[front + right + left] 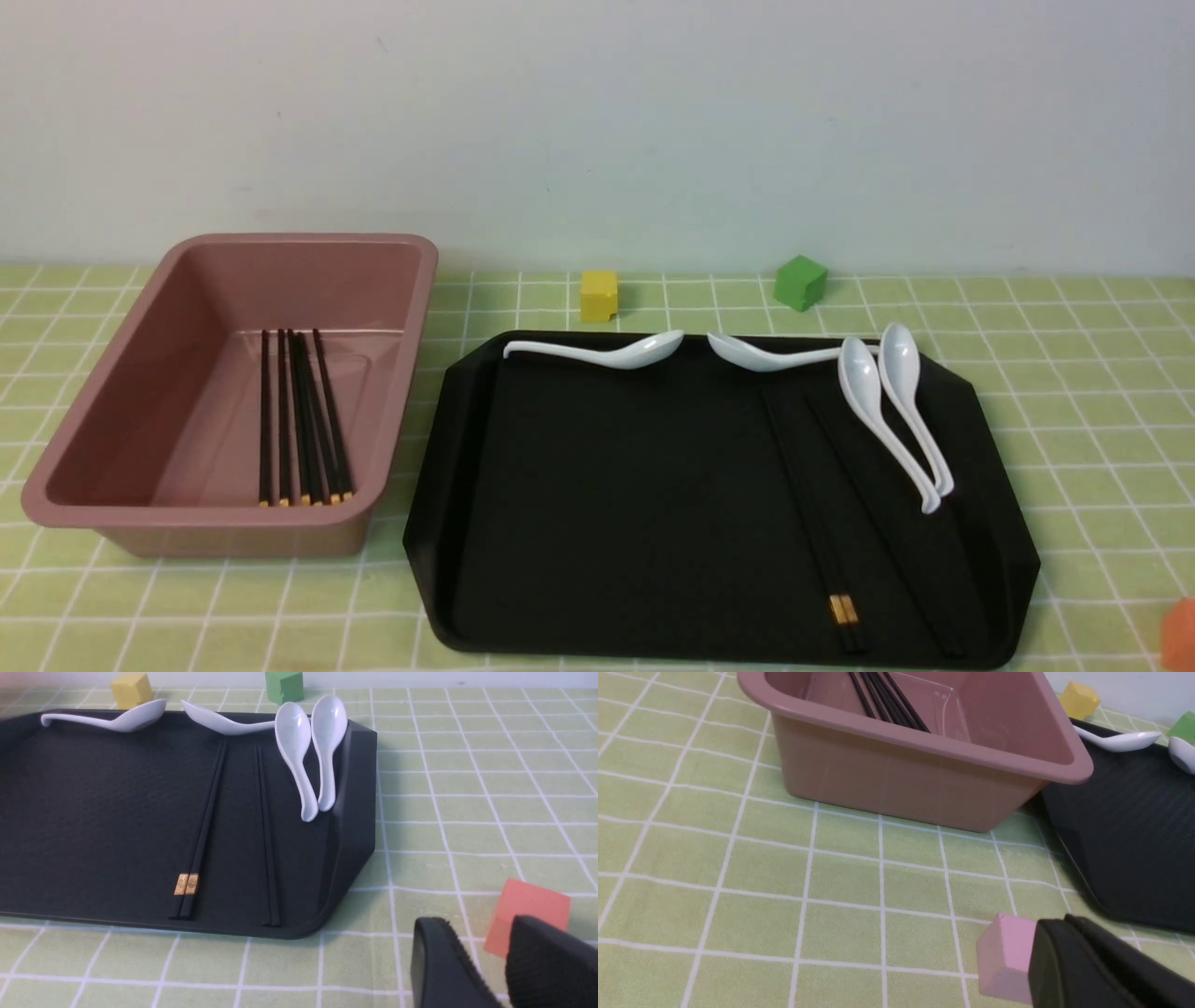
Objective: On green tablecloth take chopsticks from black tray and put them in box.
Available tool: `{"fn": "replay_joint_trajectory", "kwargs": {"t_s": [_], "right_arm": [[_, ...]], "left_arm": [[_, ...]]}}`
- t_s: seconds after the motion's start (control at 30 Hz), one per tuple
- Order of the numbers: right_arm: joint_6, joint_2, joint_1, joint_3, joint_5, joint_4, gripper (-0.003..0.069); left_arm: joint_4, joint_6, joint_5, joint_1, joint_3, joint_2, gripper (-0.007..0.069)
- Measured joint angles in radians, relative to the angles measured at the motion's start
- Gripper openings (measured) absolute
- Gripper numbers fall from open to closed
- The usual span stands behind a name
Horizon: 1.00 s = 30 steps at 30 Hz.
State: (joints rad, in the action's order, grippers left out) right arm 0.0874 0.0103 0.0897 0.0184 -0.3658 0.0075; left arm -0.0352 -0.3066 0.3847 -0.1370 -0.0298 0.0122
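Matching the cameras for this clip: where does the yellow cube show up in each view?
Front view: yellow cube on the cloth just behind the black tray.
Left wrist view: cube beyond the pink box.
Right wrist view: cube behind the tray's far edge.
Shared landmark: the white spoon lying nearest the cube.

Spoons (896, 411) just beside chopsticks (822, 523)

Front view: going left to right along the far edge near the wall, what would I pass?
Dusty-pink plastic box → small yellow cube → small green cube.
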Motion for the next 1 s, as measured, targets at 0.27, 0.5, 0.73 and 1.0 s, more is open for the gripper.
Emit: {"fn": "replay_joint_trajectory", "kwargs": {"t_s": [0.27, 0.5, 0.73, 1.0], "right_arm": [[0.000, 0.000, 0.000, 0.000, 0.000, 0.000, 0.0240], [0.000, 0.000, 0.000, 0.000, 0.000, 0.000, 0.0240], [0.000, 0.000, 0.000, 0.000, 0.000, 0.000, 0.0240], [0.000, 0.000, 0.000, 0.000, 0.000, 0.000, 0.0240]], "left_arm": [[-0.021, 0.000, 0.000, 0.085, 0.000, 0.000, 0.0002], [-0.023, 0.000, 0.000, 0.048, 0.000, 0.000, 0.0008], [-0.023, 0.000, 0.000, 0.002, 0.000, 0.000, 0.0013], [-0.023, 0.000, 0.000, 0.002, 0.000, 0.000, 0.0022]]}}
